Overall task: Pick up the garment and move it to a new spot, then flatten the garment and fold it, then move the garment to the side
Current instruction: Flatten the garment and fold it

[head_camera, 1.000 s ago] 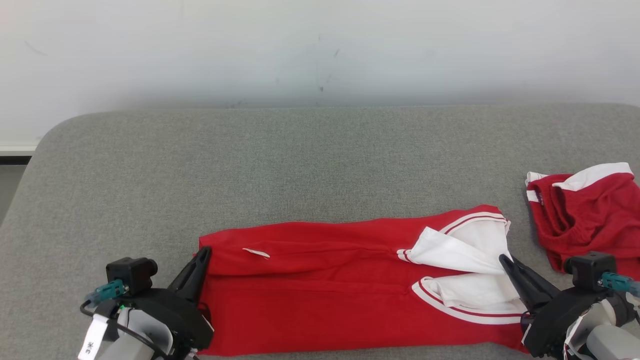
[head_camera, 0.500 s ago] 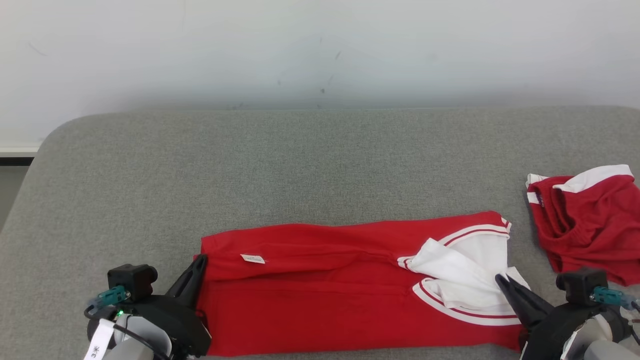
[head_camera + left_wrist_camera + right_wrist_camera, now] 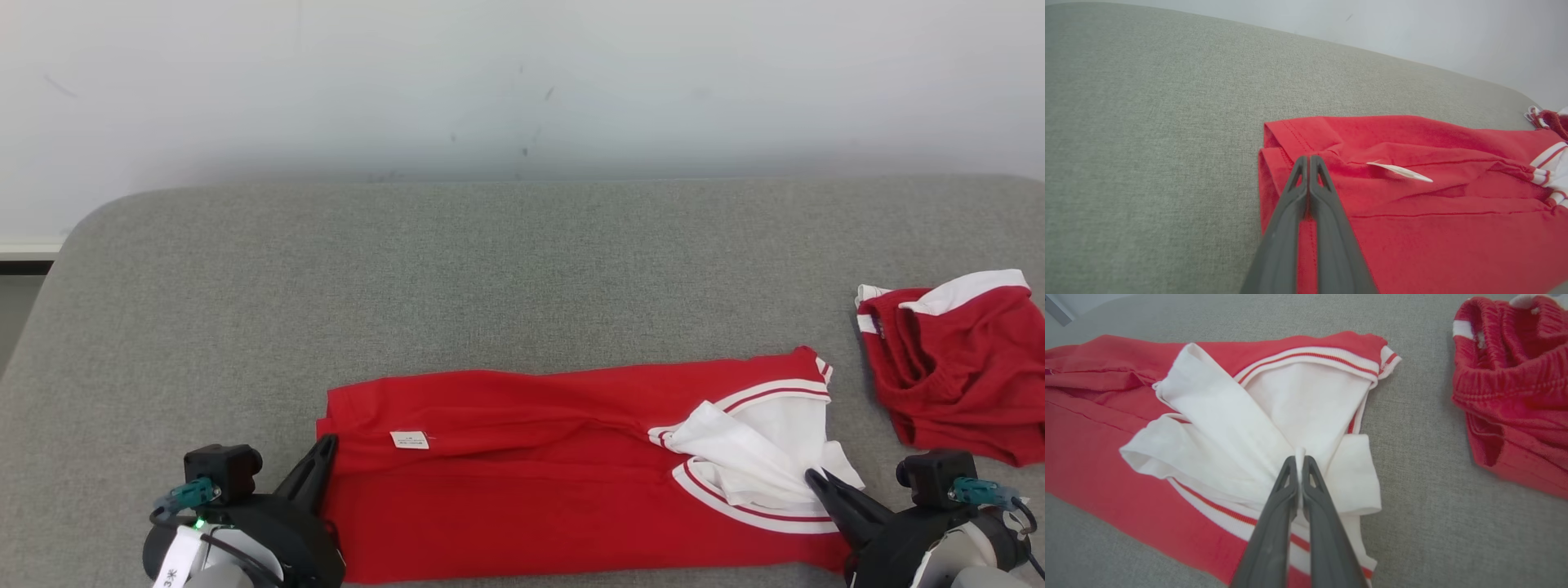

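Two ends of the shirt [image 3: 531, 482] are pinched, red hem in the left gripper [image 3: 1308, 160], white cloth in the right gripper [image 3: 1299, 459] (shorts [image 3: 955, 367] lie apart), so I'd move both evenly.

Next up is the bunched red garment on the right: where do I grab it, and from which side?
Take the gathered elastic rim of the bunched red garment, at the end facing the folded shirt. It stands up as a thick ridge, so fingers can straddle it from above, likely with the right gripper, which is nearest.
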Available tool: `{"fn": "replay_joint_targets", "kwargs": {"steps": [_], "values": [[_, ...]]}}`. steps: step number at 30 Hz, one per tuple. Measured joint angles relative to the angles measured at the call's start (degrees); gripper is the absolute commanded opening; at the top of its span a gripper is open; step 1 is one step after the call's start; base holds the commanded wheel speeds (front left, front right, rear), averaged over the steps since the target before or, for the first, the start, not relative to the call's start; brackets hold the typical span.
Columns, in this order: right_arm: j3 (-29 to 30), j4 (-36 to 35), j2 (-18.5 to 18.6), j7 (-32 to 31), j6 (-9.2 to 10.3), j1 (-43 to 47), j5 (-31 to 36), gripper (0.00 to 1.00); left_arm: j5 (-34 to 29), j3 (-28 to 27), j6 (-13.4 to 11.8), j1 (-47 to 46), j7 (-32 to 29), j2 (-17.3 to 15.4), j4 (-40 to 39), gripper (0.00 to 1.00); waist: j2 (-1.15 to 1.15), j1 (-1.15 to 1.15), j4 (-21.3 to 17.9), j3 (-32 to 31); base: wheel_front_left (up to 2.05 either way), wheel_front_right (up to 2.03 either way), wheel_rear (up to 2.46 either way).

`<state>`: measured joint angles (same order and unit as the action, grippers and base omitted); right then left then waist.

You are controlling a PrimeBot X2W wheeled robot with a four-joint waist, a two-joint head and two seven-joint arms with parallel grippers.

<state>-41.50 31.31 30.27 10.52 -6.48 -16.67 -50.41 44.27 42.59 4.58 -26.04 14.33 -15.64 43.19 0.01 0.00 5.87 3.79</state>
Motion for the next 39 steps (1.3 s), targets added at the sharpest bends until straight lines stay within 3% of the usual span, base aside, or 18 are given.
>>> {"fn": "replay_joint_targets", "kwargs": {"steps": [1, 2, 3, 4, 13, 24, 29, 39], "values": [[-0.1, 0.2, 0.0, 0.0, 0.02, 0.0, 0.0, 0.00, 0.0, 0.0, 0.0, 0.0, 0.0, 0.2, 0.4, 0.00, 0.00, 0.00, 0.0, 0.0, 0.00, 0.00, 0.00], [-0.1, 0.3, -0.1, -0.1, 0.21, 0.0, 0.0, 0.60, -0.1, 0.1, 0.0, 0.0, 0.0, 0.3, 0.8, 0.22, 0.00, 0.00, -0.1, -0.1, 0.00, 0.00, 0.00], [-0.1, 0.4, -0.3, -0.4, 0.24, 0.0, 0.0, 1.00, -0.3, 0.1, 0.0, 0.0, 0.0, 0.3, 1.0, 0.51, 0.00, 0.00, -0.1, -0.3, 0.00, 0.00, 0.00], [0.1, 0.3, -0.5, -0.4, 0.38, 0.0, 0.0, 1.00, -0.4, 0.0, 0.0, 0.0, 0.0, 0.3, 1.2, 1.00, 0.00, 0.00, -0.2, -0.4, 0.00, 0.00, 0.00], [4.1, -2.4, 0.4, 1.2, 0.56, 2.1, -3.4, 1.00, -0.8, -1.8, -2.1, 2.3, 0.0, -0.7, -1.5, 1.00, 0.00, 0.00, -0.1, -2.0, 0.00, 0.00, 0.00], [5.2, -2.3, 0.4, 1.5, 5.38, 1.0, -2.5, 1.00, -2.4, -5.3, -6.1, 8.8, 0.0, -2.2, -10.9, 1.00, 0.00, 0.00, 0.4, -3.0, 0.00, 0.00, 0.00], [4.5, 0.5, -0.6, -2.0, 6.88, -1.9, -2.5, 1.00, -3.8, -6.8, -8.8, 12.9, 0.0, -2.7, -15.7, 1.00, 0.00, 0.00, 0.6, -3.3, 0.00, 0.00, 0.00], [3.1, 5.2, -1.1, -8.8, 7.56, -5.0, -3.0, 1.00, -8.1, -8.0, -10.7, 15.5, 0.0, -4.0, -22.7, 1.00, 0.00, 0.00, 2.2, -3.5, 0.00, 0.00, 0.00]]}}
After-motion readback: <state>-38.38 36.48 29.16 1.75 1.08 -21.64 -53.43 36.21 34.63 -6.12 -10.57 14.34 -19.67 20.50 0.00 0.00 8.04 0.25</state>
